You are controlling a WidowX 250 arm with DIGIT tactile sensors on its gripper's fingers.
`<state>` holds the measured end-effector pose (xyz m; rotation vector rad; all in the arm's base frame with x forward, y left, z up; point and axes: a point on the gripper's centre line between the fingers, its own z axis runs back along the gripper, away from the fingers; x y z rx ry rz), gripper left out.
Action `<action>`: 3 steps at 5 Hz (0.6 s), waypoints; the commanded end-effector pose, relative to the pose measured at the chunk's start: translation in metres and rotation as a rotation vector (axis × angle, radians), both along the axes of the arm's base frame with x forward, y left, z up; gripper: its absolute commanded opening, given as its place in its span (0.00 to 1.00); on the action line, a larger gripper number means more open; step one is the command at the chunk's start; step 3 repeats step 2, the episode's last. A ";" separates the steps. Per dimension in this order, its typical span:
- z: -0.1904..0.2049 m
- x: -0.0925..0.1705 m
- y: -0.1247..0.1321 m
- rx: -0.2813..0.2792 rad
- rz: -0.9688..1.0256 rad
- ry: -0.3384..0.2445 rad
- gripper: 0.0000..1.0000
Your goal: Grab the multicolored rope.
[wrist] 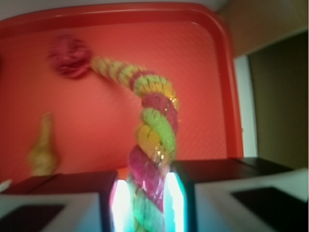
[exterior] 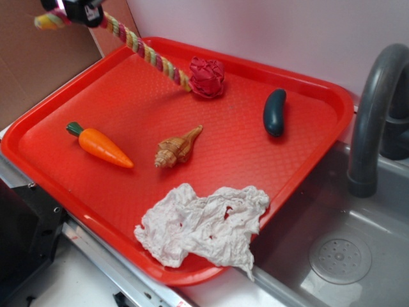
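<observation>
My gripper (wrist: pixel 145 205) is clamped on the rope (wrist: pixel 154 130) near one end; it's soft, light, droops toward the crumpled red ball.

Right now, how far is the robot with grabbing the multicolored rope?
Done: the gripper is shut on the multicolored rope, pinching it between its fingers, as the wrist view shows. In hand: the gripped end is raised above the red tray, while the other end droops toward the crumpled red ball. Left: at most lifting that end clear; the grab itself looks complete.
</observation>
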<state>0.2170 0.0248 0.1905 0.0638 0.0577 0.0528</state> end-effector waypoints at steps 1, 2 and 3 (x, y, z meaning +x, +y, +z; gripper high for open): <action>0.064 -0.002 -0.025 -0.004 -0.148 -0.114 0.00; 0.060 -0.001 -0.030 0.009 -0.215 -0.112 0.00; 0.060 -0.001 -0.030 0.009 -0.215 -0.112 0.00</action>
